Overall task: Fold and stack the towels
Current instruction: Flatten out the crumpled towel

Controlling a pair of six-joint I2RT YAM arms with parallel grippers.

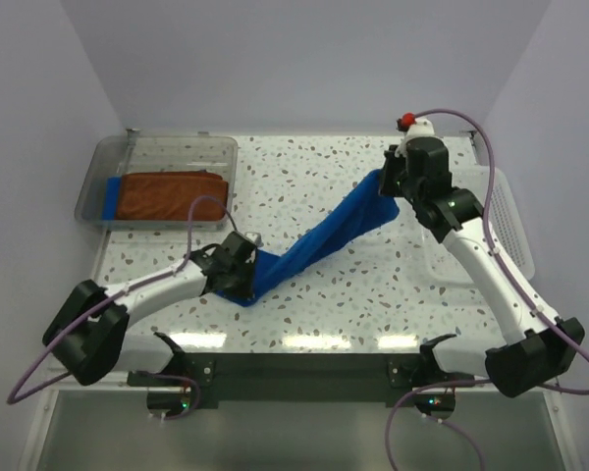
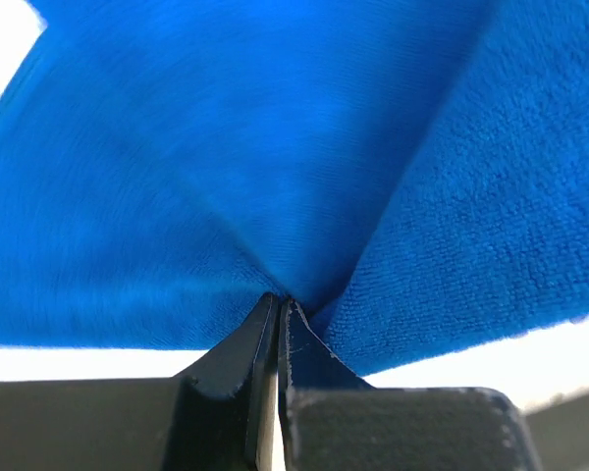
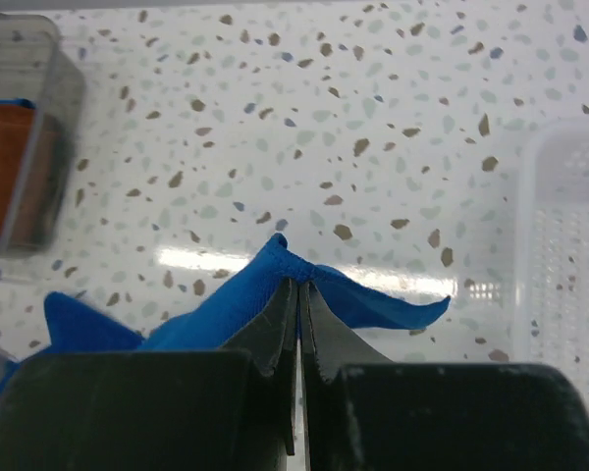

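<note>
one blue towel (image 1: 319,240) pinched by left gripper (image 2: 278,304), right gripper (image 3: 299,289); speckled table (image 1: 373,294), pale walls (image 1: 304,59)

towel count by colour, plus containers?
Blue towels: 2, one stretched out, one mostly hidden in the clear tray
Rust-brown towels: 1 visible, folded in that tray
Clear trays: 1
White baskets: 1
Total: 5

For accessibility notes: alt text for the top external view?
A blue towel is held stretched over the speckled table, the left gripper shut on its near end and the right gripper shut on its far end. A clear tray at far left holds a folded rust-brown towel.
</note>
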